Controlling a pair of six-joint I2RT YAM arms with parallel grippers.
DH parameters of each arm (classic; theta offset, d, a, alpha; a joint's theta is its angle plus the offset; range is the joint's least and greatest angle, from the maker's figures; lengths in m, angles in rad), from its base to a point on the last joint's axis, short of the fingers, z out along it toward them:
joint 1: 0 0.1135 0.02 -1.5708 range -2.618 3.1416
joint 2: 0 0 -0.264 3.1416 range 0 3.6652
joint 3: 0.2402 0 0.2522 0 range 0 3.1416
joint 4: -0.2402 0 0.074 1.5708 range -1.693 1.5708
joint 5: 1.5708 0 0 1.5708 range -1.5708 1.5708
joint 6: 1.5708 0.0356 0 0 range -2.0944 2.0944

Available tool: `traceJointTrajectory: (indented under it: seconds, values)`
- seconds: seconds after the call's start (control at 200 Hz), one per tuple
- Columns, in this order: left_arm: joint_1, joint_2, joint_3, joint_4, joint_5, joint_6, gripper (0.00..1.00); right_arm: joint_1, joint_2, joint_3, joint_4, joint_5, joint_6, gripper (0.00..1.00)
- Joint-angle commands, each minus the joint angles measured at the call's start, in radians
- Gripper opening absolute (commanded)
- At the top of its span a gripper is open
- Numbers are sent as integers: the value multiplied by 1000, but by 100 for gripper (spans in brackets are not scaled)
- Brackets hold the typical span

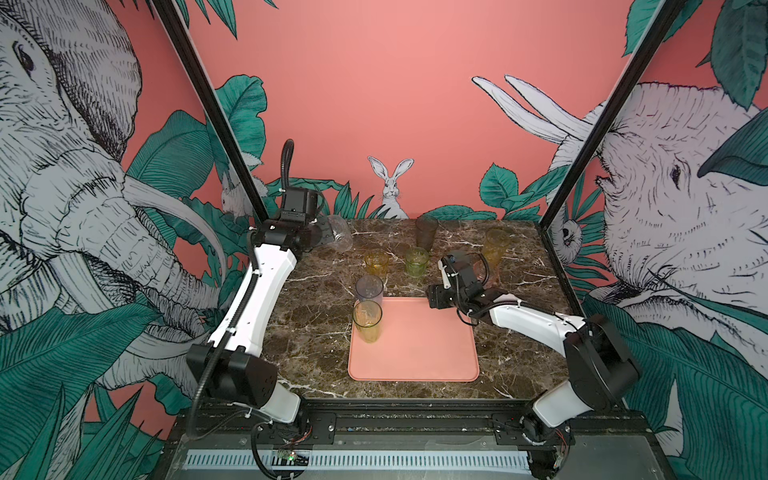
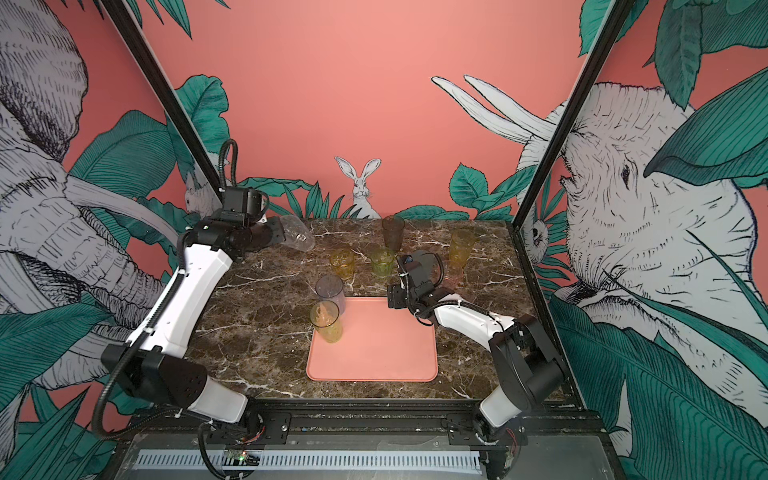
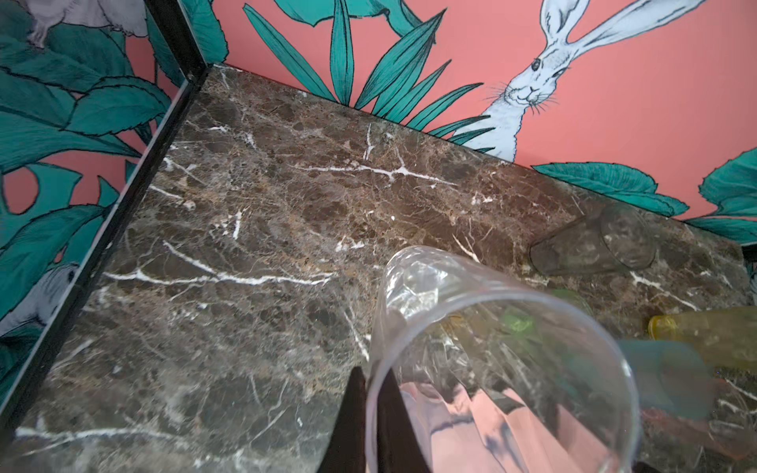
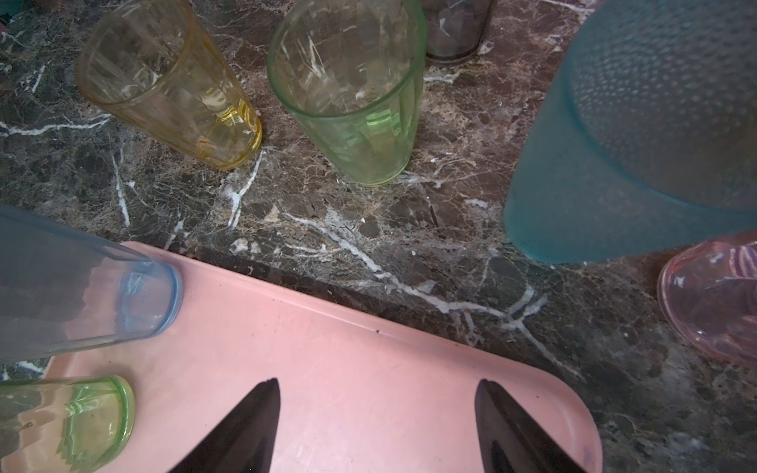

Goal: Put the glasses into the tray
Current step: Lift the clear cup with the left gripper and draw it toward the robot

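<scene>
Left gripper (image 3: 372, 393) closed tight on the rim of the clear glass (image 1: 338, 239), one finger outside the wall, the other inside. Glass held tilted at the far left of the desk (image 1: 311, 332), mouth toward the gripper, base toward the desk's middle; the base is well clear of the marble. Right gripper (image 4: 377, 385) wide open, holding nothing, poised over the far right part of the tray (image 1: 415, 345). Tray lies flat at the near middle of the desk. Two glasses stand upright on it: grey glass (image 1: 369, 291) on the far left corner, yellow-green glass (image 1: 367, 321) just nearer along the left edge, the two close together. Rest of the tray floor bare. Off the tray, upright on the desk beyond its far edge: amber glass (image 1: 376, 262) and green glass (image 1: 416, 261) side by side, both short. Smoky dark glass (image 1: 426, 232) farther back near the wall, tall. Tall yellow glass (image 1: 496, 245) at the far right. Frosted blue glass (image 4: 647, 143) and pink glass (image 4: 712, 303) stand to the right of the tray's far edge, next to each other, seen clearly only from the right wrist; in both top views the right arm hides most of them.
</scene>
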Motion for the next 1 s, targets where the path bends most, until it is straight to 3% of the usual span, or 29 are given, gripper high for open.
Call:
traceJointTrajectory:
  seconds: [0.0,0.195,0.5,0.995]
  values:
    - [-1,-89,-23,-163,-24,23,0,-5,-12,12,11,9,10,77]
    - [-13,-175,-22,-369,-39,45,0,-5,-10,11,15,-2,15,77]
    - [-137,-297,1,-634,-144,15,0,-5,-14,3,22,20,8,77]
    - [-203,-447,-81,-796,-94,-70,0,-5,-20,-17,45,61,-9,77]
